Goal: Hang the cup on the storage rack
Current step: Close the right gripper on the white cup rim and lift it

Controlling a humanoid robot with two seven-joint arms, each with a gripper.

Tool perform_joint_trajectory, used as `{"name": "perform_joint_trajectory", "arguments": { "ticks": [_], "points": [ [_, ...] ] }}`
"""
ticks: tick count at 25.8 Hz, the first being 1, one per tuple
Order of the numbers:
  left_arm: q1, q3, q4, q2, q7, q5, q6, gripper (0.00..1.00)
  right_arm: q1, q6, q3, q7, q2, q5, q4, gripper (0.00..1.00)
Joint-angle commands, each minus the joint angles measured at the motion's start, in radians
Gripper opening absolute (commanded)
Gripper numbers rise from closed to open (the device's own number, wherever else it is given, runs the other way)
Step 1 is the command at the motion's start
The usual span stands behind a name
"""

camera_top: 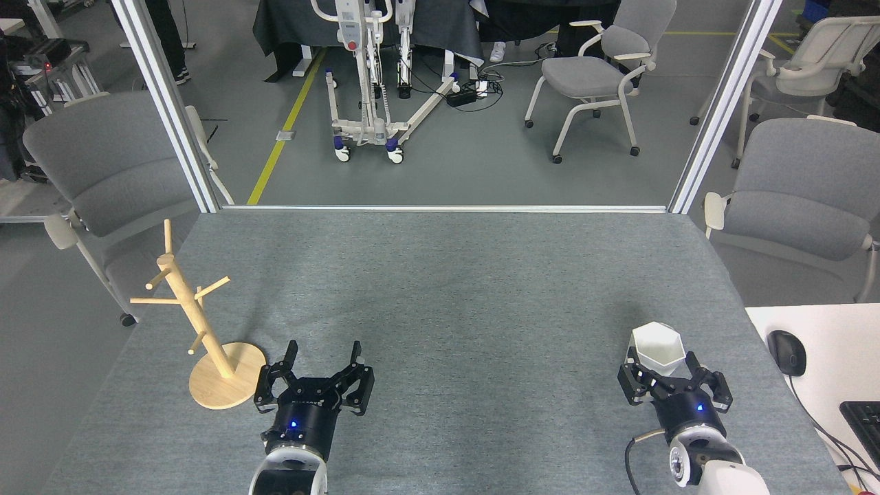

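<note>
Grey desk [440, 289]: cup [656, 347] lower right, upright, between my right gripper [668, 375] jaws, spread, not gripping; left gripper [323, 368] spread empty beside storage rack [199, 323].

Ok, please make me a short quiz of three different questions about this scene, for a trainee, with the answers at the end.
1. True or false: the cup already hangs on the storage rack.
2. Which hand is nearest the cup: A) left hand, B) right hand?
3. Fill in: the rack stands on the table's ___ side.

Key: 1 false, the cup stands on the table. 2 B, its open fingers flank the cup's base. 3 left, beside the open left hand.
</note>
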Motion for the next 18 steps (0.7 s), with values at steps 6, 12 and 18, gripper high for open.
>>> {"name": "perform_joint_trajectory", "arguments": {
  "ticks": [6,12,18],
  "points": [
    [-0.010,-0.004,0.001,-0.004,0.000,0.000,0.000,1.00,-0.037,0.000,-0.002,0.001,-0.005,0.001,0.054,1.00],
    [-0.010,-0.004,0.001,-0.004,0.001,0.000,0.000,1.00,-0.067,0.000,0.000,0.001,-0.007,0.001,0.094,1.00],
    [-0.007,-0.004,0.001,-0.004,0.001,0.000,0.002,1.00,-0.130,0.000,0.000,0.001,-0.008,0.001,0.172,1.00]
  ]
}}
